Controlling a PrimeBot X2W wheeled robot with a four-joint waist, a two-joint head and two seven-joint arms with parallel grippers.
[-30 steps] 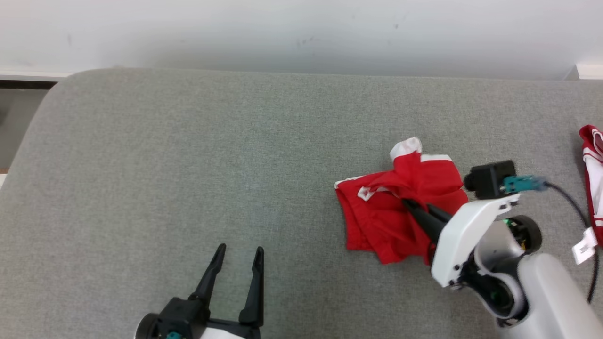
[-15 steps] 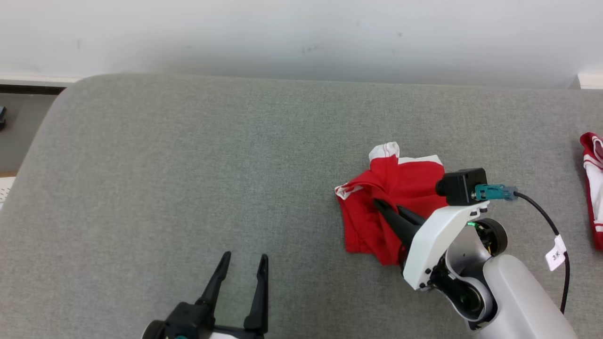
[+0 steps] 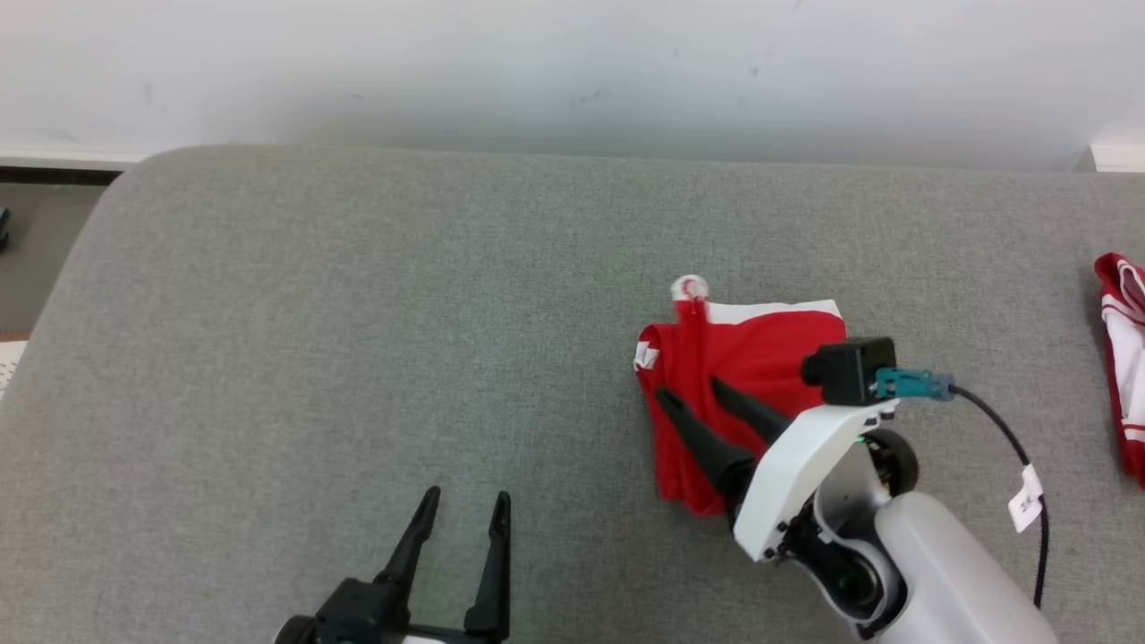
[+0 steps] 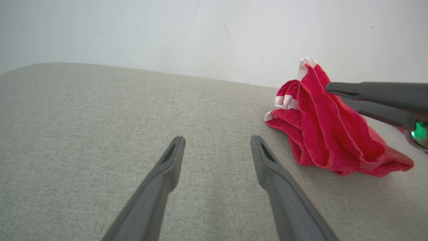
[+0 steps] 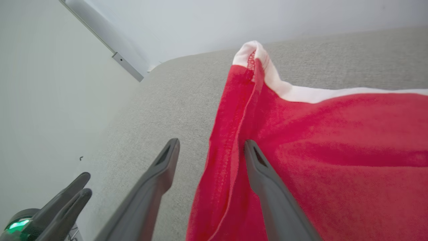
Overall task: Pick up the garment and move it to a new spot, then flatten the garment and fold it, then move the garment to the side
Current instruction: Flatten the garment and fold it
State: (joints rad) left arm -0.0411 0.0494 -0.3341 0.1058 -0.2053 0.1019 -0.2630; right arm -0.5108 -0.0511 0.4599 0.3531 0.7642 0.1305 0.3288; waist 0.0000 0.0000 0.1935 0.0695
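Observation:
A crumpled red garment (image 3: 751, 353) with white trim lies on the grey padded surface (image 3: 358, 313), right of centre. My right gripper (image 3: 689, 390) is open at the garment's left part, its fingers spread over the red cloth. In the right wrist view a raised red fold of the garment (image 5: 227, 134) runs up between the spread fingers of that gripper (image 5: 211, 143). My left gripper (image 3: 468, 495) stands open near the front edge, well left of the garment, holding nothing. The left wrist view shows this gripper (image 4: 217, 139) over bare grey cloth, with the garment (image 4: 327, 127) to its right.
A second red and white garment (image 3: 1123, 358) lies at the surface's right edge. A white wall (image 3: 572, 72) runs behind the surface. The surface's rounded left corner drops to the floor (image 3: 36, 241). A black cable with a white tag (image 3: 1024, 499) hangs from my right wrist.
My right gripper was shut on the garment's cloth and has opened, letting it go after shifting left. The garment has bunched narrower. The left gripper has stayed put.

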